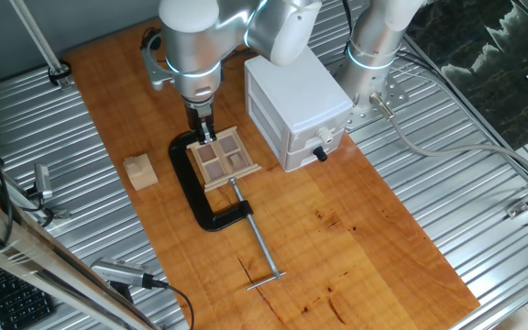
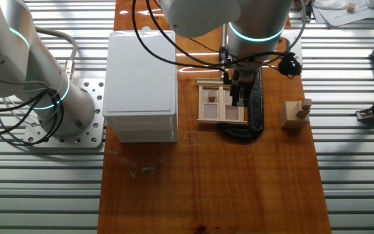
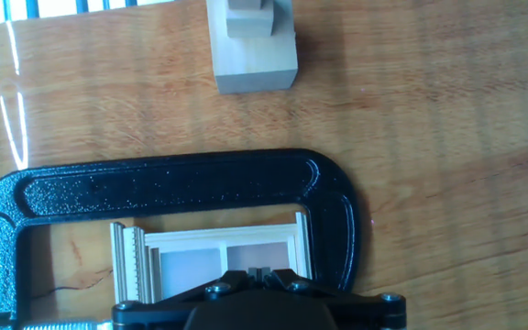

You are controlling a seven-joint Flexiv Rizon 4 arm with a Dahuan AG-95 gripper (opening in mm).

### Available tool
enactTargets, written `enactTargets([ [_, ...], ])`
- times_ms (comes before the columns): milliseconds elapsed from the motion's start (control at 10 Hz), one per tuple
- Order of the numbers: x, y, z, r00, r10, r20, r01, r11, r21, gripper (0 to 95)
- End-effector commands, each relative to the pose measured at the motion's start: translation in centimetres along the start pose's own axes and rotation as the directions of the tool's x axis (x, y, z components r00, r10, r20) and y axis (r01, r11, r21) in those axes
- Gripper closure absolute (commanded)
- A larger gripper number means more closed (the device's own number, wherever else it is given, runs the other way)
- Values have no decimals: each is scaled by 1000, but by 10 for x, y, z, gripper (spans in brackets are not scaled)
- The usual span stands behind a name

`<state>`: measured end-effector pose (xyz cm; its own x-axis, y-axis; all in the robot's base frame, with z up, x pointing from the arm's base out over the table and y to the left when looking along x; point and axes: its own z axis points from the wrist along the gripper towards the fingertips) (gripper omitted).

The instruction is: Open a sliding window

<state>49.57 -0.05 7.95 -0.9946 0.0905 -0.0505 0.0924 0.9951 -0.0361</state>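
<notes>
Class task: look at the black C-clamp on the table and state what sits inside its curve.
Inside the black C-clamp sits the sliding window, on the wooden table. The gripper covers part of the frame's edge, so any contact there is hidden.

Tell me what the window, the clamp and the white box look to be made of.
Window: pale unfinished-looking wood, with visible grain and darker brown panes. Clamp: probably cast metal, painted black, with a pebbled glossy surface and a bare steel screw. White box: smooth matte white, likely plastic or painted sheet metal; the views do not settle which.
</notes>
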Motion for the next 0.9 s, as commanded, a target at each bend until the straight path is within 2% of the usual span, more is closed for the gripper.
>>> enactTargets([
  [100, 0, 0, -1, 1000, 4, 1, -4, 1000, 0, 950],
  [400, 0, 0, -1, 1000, -10, 13, 10, 1000, -15, 950],
  [600, 0, 0, -1, 993, -115, 23, 116, 992, -48, 950],
  [900, 0, 0, -1, 986, -163, 28, 164, 986, -44, 950],
])
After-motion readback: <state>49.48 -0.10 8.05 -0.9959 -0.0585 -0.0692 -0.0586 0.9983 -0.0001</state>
